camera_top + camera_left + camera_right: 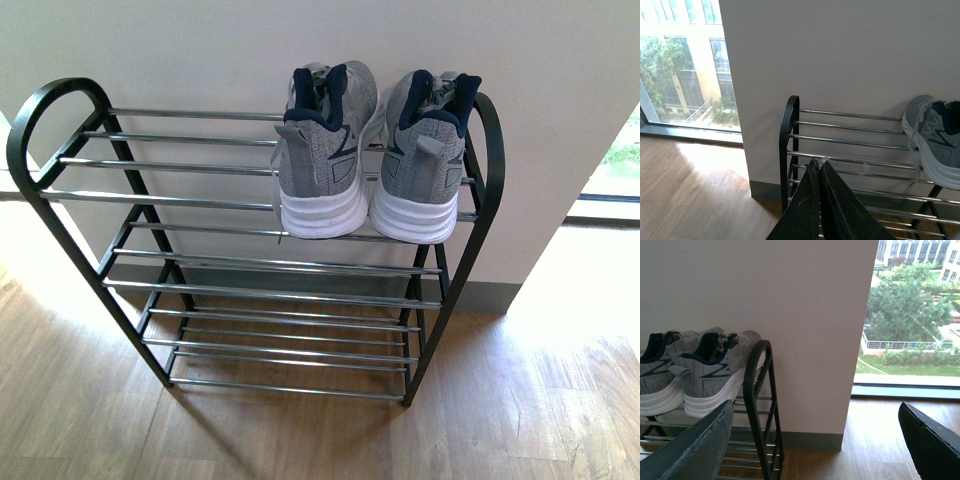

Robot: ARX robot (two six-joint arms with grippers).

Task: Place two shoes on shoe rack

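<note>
Two tools first, since they're closest to the cameras. The left tool [818,163] has its dark fingers pressed together, tips touching and nothing between them. The right tool [815,407] is spread wide with nothing in the gap, and its fingers look like scuffed, matte dark plastic.

Below and ahead is a wood floor [300,440], light brown planks with visible grain and a bright sun patch on the right. The shoe rack [160,200] stands on it against the wall. It's low, with black metal side frames that arch over at the top and thin shiny chrome rods running across as tiers. The lower tiers are just bare rods.

Both shoes sit on the top tier, pushed to the right end, heels toward the front camera and toes toward the wall. The left sneaker [322,150] and right sneaker [425,155] are side by side, just about touching, and the right one sits right up against the arched frame. They're grey knit mesh uppers with chunky ribbed white soles, navy padded lining at the collar and a little heel pull tab. A white lace dangles off the left sneaker, past the front rod.

Behind all that is a plain white wall [200,50] with a grey baseboard [480,295], and a window [615,170] off to the far right.
</note>
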